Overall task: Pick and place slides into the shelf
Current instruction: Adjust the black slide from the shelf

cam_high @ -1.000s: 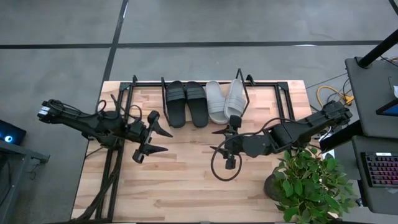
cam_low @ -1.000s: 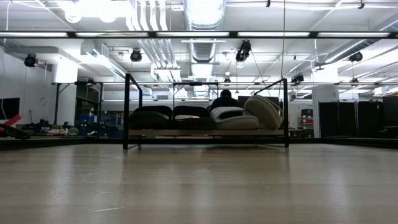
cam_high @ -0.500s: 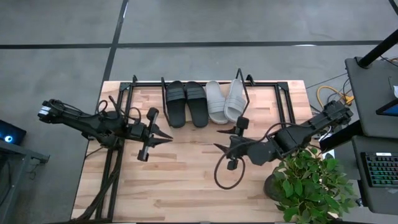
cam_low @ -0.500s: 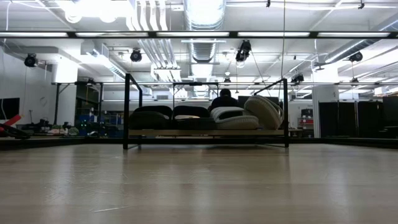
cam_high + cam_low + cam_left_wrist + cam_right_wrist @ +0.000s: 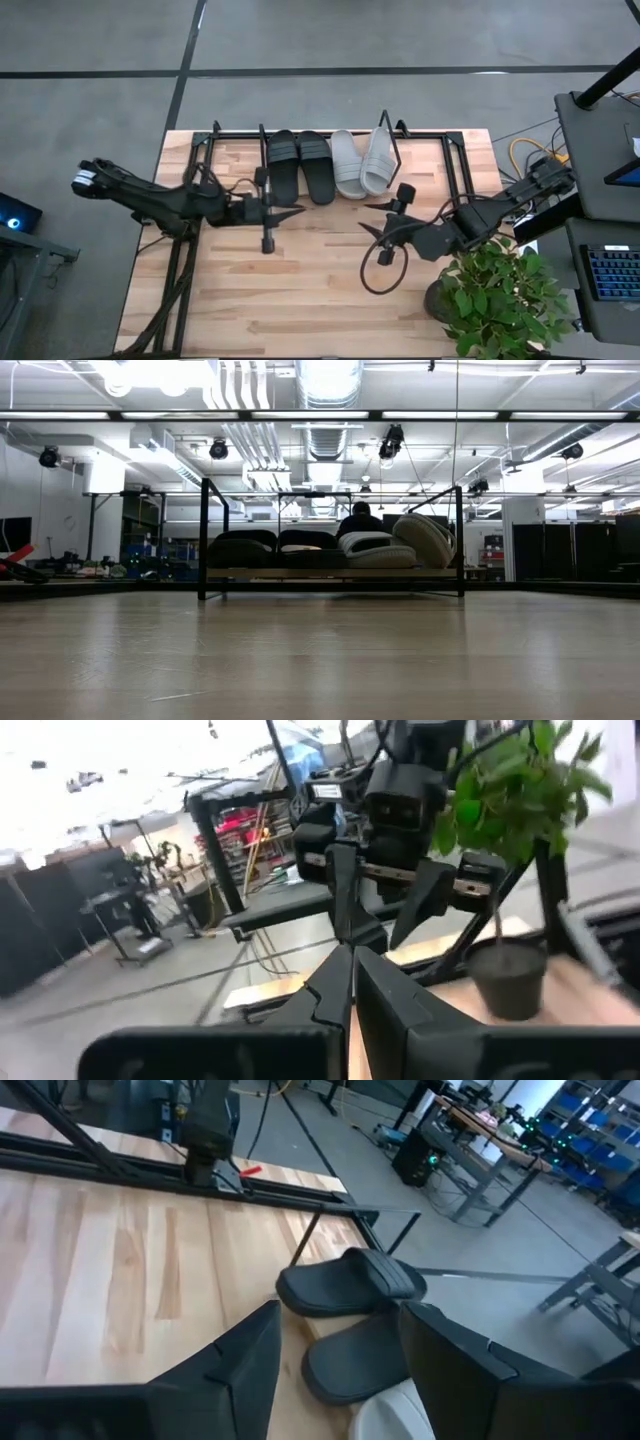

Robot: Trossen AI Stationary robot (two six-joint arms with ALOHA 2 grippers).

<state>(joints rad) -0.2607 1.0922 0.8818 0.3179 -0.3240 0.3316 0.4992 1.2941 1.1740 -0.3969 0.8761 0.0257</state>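
Observation:
Two black slides (image 5: 283,165) (image 5: 316,165) and two light grey slides (image 5: 346,165) (image 5: 377,160) lie side by side in the black wire shelf (image 5: 215,135) at the table's far edge. In the low view the right grey slide (image 5: 425,540) stands tilted on the shelf board (image 5: 330,573). My left gripper (image 5: 298,210) is shut and empty above the table, just near of the black slides. My right gripper (image 5: 372,220) is open and empty, near of the grey slides. The right wrist view shows the black slides (image 5: 350,1285) beyond its open fingers.
A potted plant (image 5: 500,290) stands at the table's near right corner, beside my right arm. A dark cable loop (image 5: 380,275) hangs under my right wrist. The shelf's upright end loops (image 5: 203,540) rise at both ends. A person (image 5: 360,520) sits far behind the shelf.
My left gripper has gone toward the table's right edge, turned about and shut its fingers. My right gripper has drawn back toward the table's right edge and slightly toward the far edge, and stays open. The slides have kept still.

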